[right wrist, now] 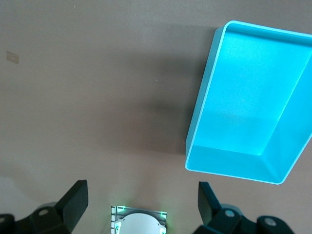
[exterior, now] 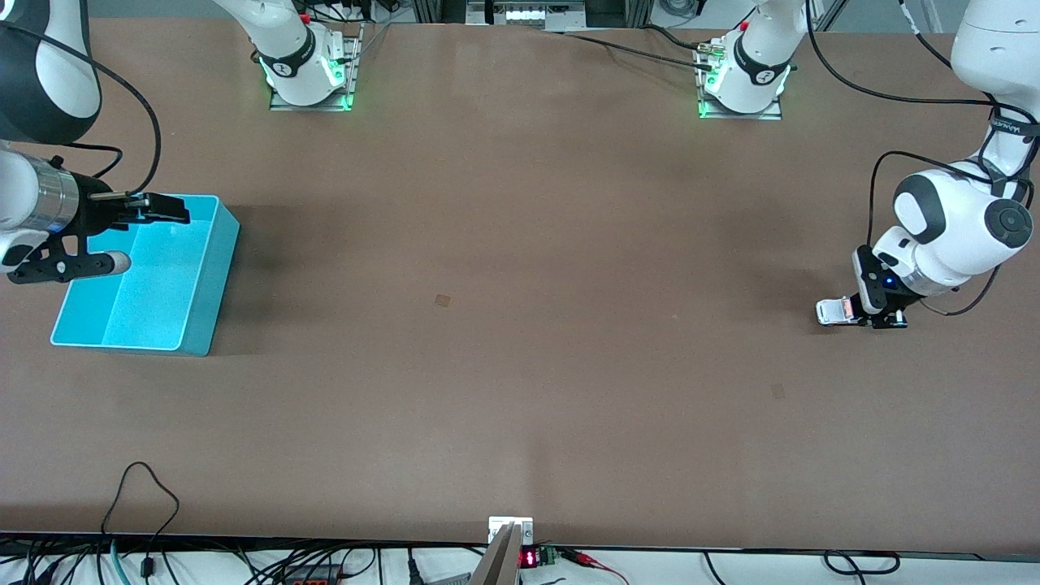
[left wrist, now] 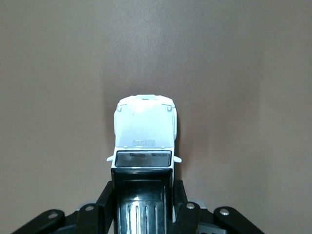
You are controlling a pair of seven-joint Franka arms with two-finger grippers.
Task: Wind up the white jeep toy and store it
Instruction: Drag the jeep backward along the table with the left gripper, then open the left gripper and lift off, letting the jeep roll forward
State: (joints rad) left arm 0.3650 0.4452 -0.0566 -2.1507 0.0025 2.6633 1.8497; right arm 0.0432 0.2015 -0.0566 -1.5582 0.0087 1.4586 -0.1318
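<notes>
The white jeep toy [exterior: 835, 311] rests on the table at the left arm's end, small and boxy with a black roof. My left gripper [exterior: 877, 315] is down at table level and shut on the jeep toy [left wrist: 145, 141]; its black fingers [left wrist: 106, 200] press against both sides of the roof end, and the white hood points away from the wrist. My right gripper [exterior: 166, 210] hangs open over the turquoise bin [exterior: 207, 280] at the right arm's end, with nothing between its fingers [right wrist: 77, 197].
The turquoise bin [right wrist: 204, 105] has nothing in it. Both arm bases [exterior: 309, 73] stand at the table's farthest edge from the front camera. Cables and a small display lie along the edge nearest the front camera.
</notes>
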